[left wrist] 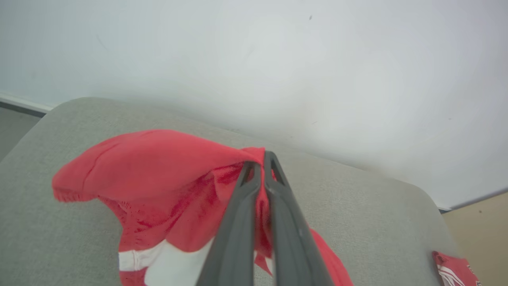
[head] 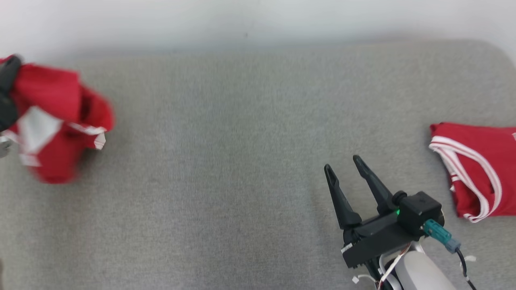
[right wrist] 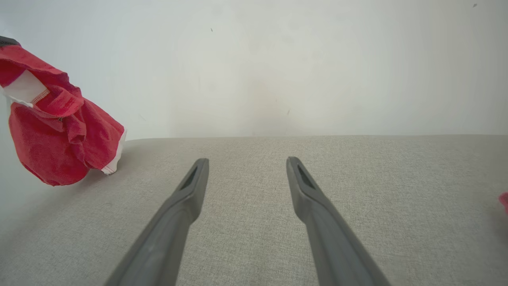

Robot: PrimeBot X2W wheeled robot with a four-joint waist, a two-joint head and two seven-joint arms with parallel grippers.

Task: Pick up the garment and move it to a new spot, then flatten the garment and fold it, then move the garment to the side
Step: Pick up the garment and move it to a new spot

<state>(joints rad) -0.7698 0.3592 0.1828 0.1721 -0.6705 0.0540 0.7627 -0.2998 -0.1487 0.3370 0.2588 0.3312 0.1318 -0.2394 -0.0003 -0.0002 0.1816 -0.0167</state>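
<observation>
In the head view the garment [head: 56,121] hangs bunched at the far left, over the left end of the grey surface [head: 242,169]. It is blurred, and the frame edge cuts off both it and most of my left hand [head: 8,80], so I can't read the grip from here. My right hand [head: 342,163] sits low on the right with its fingers spread and nothing between them. A second red garment [head: 475,169] with white stripes lies folded at the right edge, partly out of frame. In the left wrist view the two fingers are pressed together, pinching a ridge of the red cloth near their tips. The fabric drapes away limply on both sides, so I judge it light, soft and shapeless, unlikely to slip but sure to collapse wherever I set it down. The fingers hide the middle of it and the bottom edge cuts off the white panel. In the right wrist view it dangles as a crumpled lump at the upper left, and I can't tell whether its lowest fold touches the surface. I can't make out a collar or sleeves. For flattening I'd take hold at the white-trimmed hem corners, one in each hand.
</observation>
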